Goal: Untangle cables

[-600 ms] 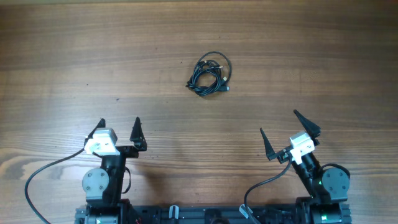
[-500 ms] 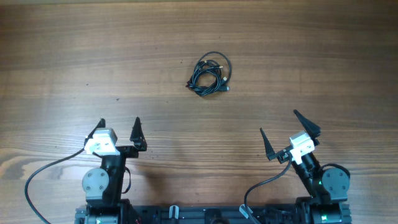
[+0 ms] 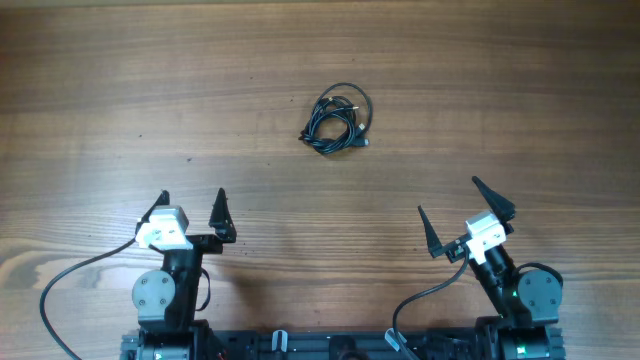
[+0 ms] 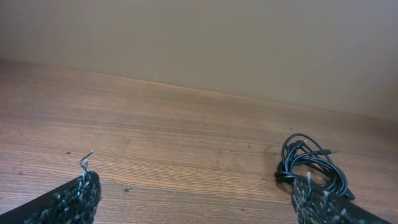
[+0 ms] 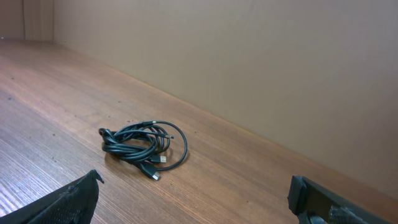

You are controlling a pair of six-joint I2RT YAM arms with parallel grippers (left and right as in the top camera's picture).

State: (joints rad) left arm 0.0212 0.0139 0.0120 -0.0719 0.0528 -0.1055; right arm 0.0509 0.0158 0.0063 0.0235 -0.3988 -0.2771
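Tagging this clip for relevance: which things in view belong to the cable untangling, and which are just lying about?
Job: cable bundle, lying untouched; left claw, open; right claw, open.
Just there: wooden table; plain wall behind it.

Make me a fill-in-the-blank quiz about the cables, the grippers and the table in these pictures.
The cables are coloured ____.
The left gripper and the right gripper both have jaws standing ____.
The number of grippers touching the cables is ____.
The table is made of ____.
Missing words: black, open, zero, wood.
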